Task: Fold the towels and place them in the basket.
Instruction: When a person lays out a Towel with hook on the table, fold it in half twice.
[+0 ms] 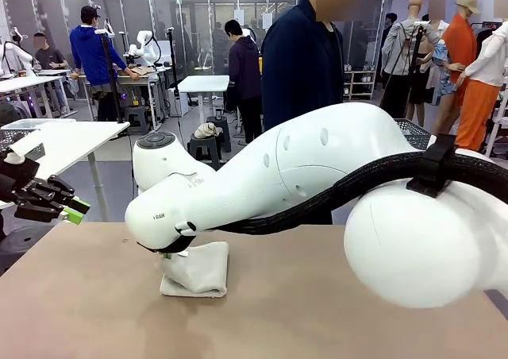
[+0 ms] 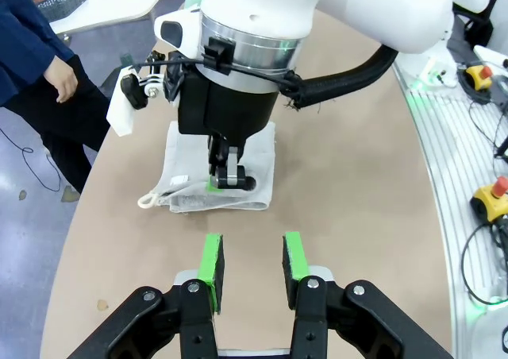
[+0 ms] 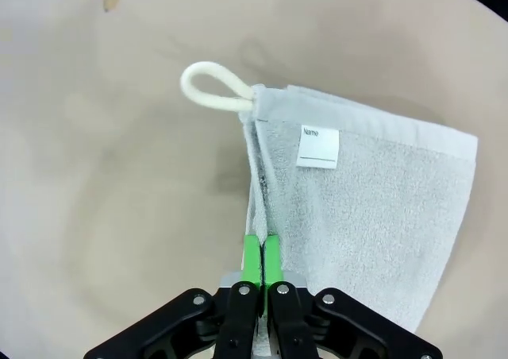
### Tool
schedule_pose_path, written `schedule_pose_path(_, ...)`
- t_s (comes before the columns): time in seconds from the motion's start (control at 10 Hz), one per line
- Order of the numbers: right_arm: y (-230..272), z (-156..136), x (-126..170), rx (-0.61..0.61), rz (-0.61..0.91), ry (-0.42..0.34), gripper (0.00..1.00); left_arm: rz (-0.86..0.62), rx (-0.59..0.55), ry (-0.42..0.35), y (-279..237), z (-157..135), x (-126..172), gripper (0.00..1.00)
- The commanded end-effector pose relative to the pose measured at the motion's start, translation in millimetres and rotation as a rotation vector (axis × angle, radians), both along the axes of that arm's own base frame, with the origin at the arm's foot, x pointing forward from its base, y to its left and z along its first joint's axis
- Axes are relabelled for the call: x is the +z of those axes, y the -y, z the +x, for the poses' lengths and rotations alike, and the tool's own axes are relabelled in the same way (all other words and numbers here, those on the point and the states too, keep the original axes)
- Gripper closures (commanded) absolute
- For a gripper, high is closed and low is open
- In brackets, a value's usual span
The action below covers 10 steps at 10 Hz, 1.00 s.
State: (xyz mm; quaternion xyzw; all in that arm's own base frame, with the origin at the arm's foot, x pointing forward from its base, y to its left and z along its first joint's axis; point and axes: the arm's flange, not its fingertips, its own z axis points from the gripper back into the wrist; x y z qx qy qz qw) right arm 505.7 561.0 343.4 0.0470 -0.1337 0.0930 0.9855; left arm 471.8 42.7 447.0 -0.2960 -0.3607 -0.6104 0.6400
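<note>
Looming white across the near right of the front view, the robot's right arm [image 1: 317, 176] reaches over the middle of the tan table [image 1: 95, 295] and comes down on a cream-white towel [image 1: 198, 270], which lies folded into a small thick pad at the table's centre. Seen from the right wrist, the right gripper [image 3: 259, 257] has its green fingertips [image 3: 251, 256] pressed together over the towel's folded edge, pinching the stacked layers; a white corner loop [image 3: 213, 87] and a small label [image 3: 318, 147] printed "Name" lie just beyond them. From the left wrist, the same gripper [image 2: 228, 176] stands upright on the towel [image 2: 255, 168], the loop [image 2: 148, 201] trailing off one corner.

At the near left edge, well apart from the towel, hangs the left gripper [image 1: 70, 209], its green pads [image 2: 212, 257] partly open and holding nothing above the bare tabletop [image 2: 349, 184]. A person [image 1: 305, 57] in dark blue stands at the far side of the table, one hand [image 2: 61, 75] hanging by the side.
</note>
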Motion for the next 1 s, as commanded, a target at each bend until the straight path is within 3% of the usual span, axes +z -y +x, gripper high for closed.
schedule_pose_path(0.0,-2,-5,5,-0.036,-0.056,-0.018,1.00,-0.011,-0.005,0.007,0,-1,0,0.59)
schedule_pose_path(0.2,-2,-6,0,-0.042,-0.026,-0.045,1.00,-0.011,-0.005,0.007,0,-1,0,0.59)
schedule_pose_path(0.3,-2,-5,-1,-0.049,-0.021,-0.045,0.79,-0.011,-0.005,0.007,0,-1,0,0.59)
schedule_pose_path(0.4,-1,-3,0,-0.053,-0.017,-0.045,0.79,-0.011,-0.005,0.007,0,-1,0,0.59)
schedule_pose_path(0.5,1,-4,2,-0.049,-0.010,-0.043,0.59,-0.011,-0.005,0.007,0,-1,0,0.59)
schedule_pose_path(0.6,7,-4,11,-0.047,0.001,-0.042,0.76,-0.011,-0.005,0.007,0,-1,0,0.59)
schedule_pose_path(0.7,14,-5,19,-0.052,0.009,-0.058,0.39,-0.011,-0.005,0.007,0,-1,0,0.59)
schedule_pose_path(0.8,29,-4,30,-0.038,0.009,-0.065,0.56,-0.011,-0.005,0.007,0,-1,0,0.59)
schedule_pose_path(0.9,53,-6,47,-0.027,0.014,-0.078,0.56,-0.011,-0.005,0.007,0,-1,0,0.59)
